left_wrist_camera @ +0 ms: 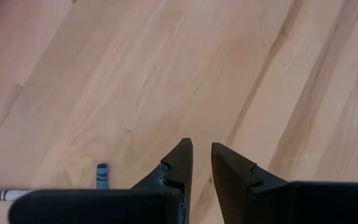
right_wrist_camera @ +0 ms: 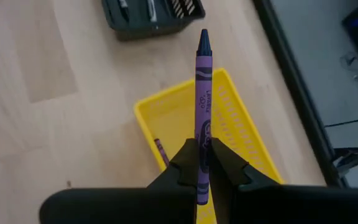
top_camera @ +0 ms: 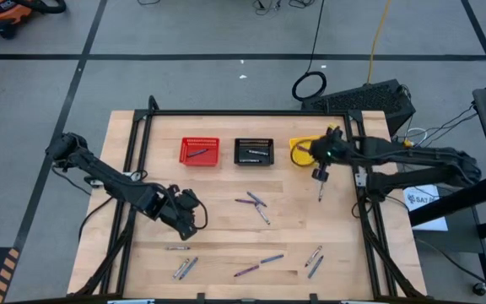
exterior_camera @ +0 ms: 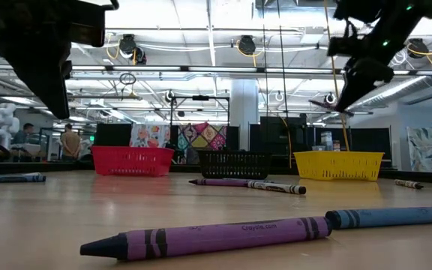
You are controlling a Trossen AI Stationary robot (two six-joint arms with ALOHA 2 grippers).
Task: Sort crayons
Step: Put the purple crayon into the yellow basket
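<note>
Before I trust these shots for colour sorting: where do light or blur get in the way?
Low view: bright ceiling lights silhouette both arms, the nearest purple crayon looks sharp. Right wrist view: the held crayon is clear, the yellow basket behind slightly soft.

Premises are an open-plan robotics lab: pale wooden counter (top_camera: 226, 228) in a black metal frame (top_camera: 243, 113) on a grey taped concrete floor (top_camera: 184, 76), exposed ceiling pipes (exterior_camera: 201, 71) and fluorescent strip lighting (exterior_camera: 208, 30) overhead.
</note>
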